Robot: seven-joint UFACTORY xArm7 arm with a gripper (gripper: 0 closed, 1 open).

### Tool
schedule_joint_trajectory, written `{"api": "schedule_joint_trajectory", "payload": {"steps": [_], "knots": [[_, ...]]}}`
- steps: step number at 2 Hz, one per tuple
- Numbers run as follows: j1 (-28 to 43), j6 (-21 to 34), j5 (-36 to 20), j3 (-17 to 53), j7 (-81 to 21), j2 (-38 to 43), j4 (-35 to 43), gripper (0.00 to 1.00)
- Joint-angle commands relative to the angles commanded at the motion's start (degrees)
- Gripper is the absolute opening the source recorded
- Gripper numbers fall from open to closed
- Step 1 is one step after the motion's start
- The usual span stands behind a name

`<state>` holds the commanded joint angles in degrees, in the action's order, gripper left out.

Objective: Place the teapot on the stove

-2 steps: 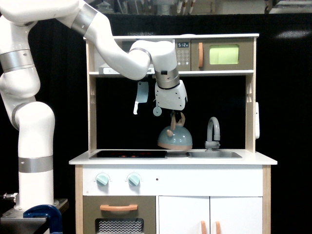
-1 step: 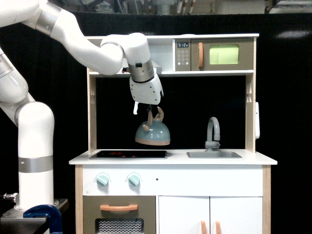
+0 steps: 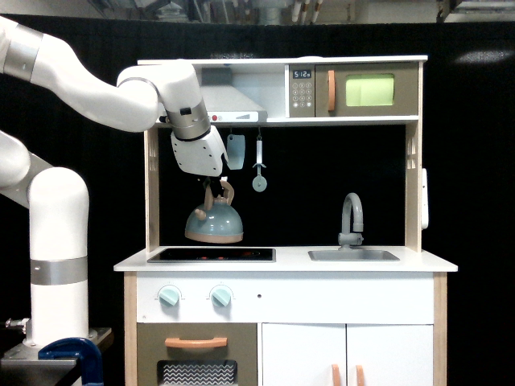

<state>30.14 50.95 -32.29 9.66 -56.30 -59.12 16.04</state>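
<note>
we are seeing a white toy kitchen counter carrying the black stove toward nine o'clock and a grey sink toward three o'clock, with a grey faucet standing behind the sink.

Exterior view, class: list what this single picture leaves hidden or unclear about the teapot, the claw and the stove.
- Claw: its fingertips merge with the teapot handle, so the exact grip is unclear.
- Stove: seen edge-on, so its burner rings barely show.
- Gap between teapot and stove: only just visible from this angle.
- Microwave display: digits small, only just readable.
- Arm base: cut off by the lower left edge.
</note>
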Motion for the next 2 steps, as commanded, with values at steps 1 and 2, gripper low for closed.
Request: {"api": "schedule_joint_trajectory", "payload": {"steps": [1,2], "knots": [[3.4,-1.7,-2.3,-6.6,7.4,-9.2,-7.1,0.00],[7.4,-6.4,-4.7,-9.9,10.0,-10.1,-10.6,0.00]]}}
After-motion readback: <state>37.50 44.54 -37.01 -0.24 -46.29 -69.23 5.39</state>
